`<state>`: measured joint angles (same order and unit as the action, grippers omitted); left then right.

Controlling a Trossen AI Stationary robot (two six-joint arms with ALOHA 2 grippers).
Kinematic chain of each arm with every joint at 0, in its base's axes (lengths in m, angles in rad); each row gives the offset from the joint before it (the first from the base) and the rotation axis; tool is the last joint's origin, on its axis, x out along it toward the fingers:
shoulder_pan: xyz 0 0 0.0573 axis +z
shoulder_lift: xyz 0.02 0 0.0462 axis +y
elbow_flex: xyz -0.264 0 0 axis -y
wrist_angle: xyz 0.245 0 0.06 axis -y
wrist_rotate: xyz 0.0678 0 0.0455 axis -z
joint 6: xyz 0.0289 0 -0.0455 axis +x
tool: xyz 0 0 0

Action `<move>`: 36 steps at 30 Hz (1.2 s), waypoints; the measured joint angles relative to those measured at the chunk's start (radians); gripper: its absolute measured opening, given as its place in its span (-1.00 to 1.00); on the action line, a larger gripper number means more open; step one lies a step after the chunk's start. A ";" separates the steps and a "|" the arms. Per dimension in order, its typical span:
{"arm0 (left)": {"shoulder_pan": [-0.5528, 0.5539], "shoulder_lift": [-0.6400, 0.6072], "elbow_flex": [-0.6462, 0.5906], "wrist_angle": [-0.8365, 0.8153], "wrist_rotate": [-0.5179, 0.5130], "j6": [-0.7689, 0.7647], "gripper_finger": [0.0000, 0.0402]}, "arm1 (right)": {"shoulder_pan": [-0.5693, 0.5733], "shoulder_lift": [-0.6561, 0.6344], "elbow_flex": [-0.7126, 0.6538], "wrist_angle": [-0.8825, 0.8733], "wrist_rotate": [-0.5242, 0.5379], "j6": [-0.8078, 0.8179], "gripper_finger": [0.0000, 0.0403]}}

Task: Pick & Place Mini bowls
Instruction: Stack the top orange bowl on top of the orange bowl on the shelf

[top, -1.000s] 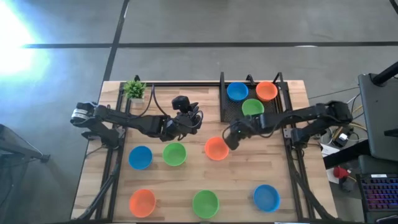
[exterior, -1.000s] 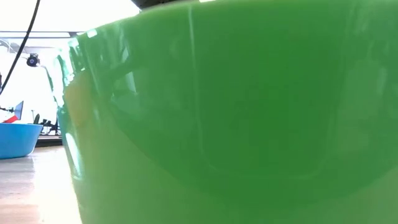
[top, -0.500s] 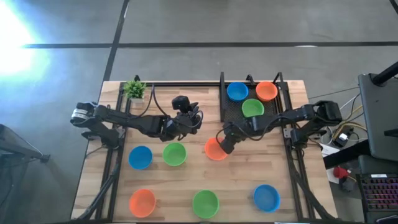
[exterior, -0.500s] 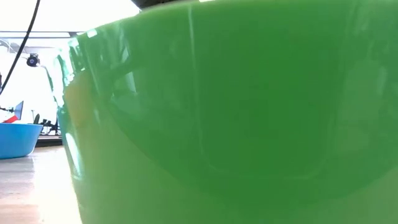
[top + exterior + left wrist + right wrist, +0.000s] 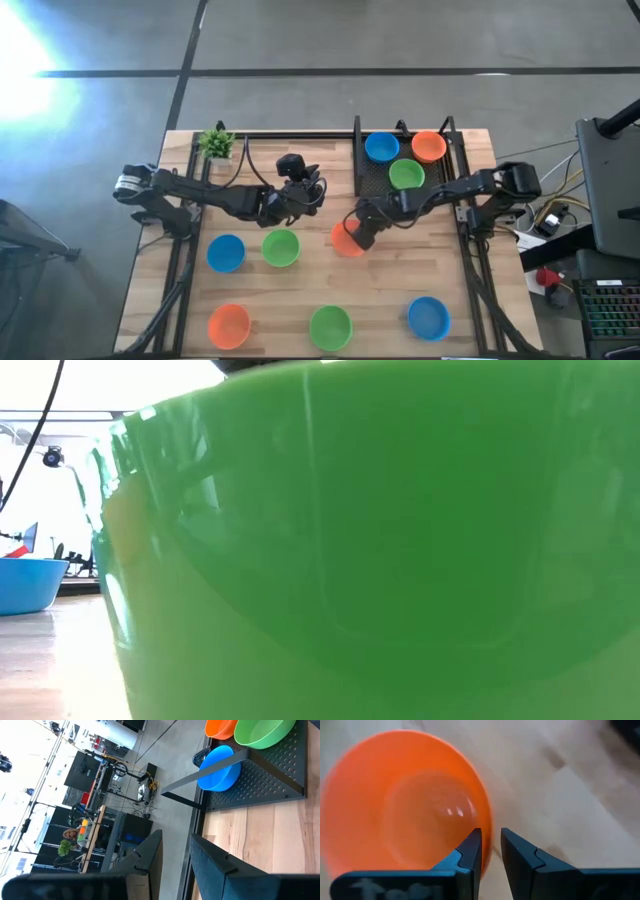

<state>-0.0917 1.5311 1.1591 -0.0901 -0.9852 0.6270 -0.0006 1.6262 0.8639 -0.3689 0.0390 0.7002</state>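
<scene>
In the high view six mini bowls sit on the table. An orange bowl is at the centre, with a green bowl and a blue bowl to its left. Another orange, green and blue sit along the near edge. My right gripper is over the centre orange bowl's right rim. It is open by a narrow gap, one finger over the bowl's inside and one outside. My left gripper waits left of the tray, open by a narrow gap. My right gripper comes from above and stands astride the right-hand rim of the orange bowl, which rests on the table. One finger is over the inside, the other outside. I cannot tell whether either touches the rim.
A black perforated tray at the far right holds a blue, an orange and a green bowl. A small potted plant stands at the far left corner. The near green bowl fills the low view.
My right gripper has moved toward the table's left and slightly toward its near edge, from beside the orange bowl's right side to over its right rim. The bowls and my left arm have stayed where they were.
</scene>
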 joint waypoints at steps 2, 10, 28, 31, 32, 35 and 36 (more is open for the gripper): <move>0.000 0.000 0.000 0.000 0.000 0.000 -0.48 | 0.000 0.011 0.000 0.012 -0.014 -0.025 -0.66; 0.000 0.000 0.000 0.000 0.000 0.001 -0.48 | 0.000 0.033 0.000 0.010 -0.014 -0.075 -0.89; 0.000 0.000 0.000 0.005 0.000 0.002 -0.48 | -0.047 -0.297 0.092 -0.400 0.162 -0.129 -0.96; 0.000 0.000 0.000 0.006 0.000 0.002 -0.48 | -0.107 -0.368 0.117 -0.490 0.174 -0.155 -0.96; 0.000 0.000 0.000 0.006 0.000 0.000 -0.48 | -0.132 -0.387 0.125 -0.519 0.174 -0.171 -0.96; 0.000 0.000 0.000 0.007 0.000 -0.001 -0.48 | -0.228 -0.433 0.154 -0.600 0.173 -0.233 -0.96; 0.000 0.000 0.000 0.008 0.000 -0.001 -0.48 | -0.265 -0.444 0.165 -0.623 0.173 -0.257 -0.96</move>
<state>-0.0917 1.5311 1.1591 -0.0820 -0.9848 0.6262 -0.2661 1.1826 1.0291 -0.9922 0.2123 0.4436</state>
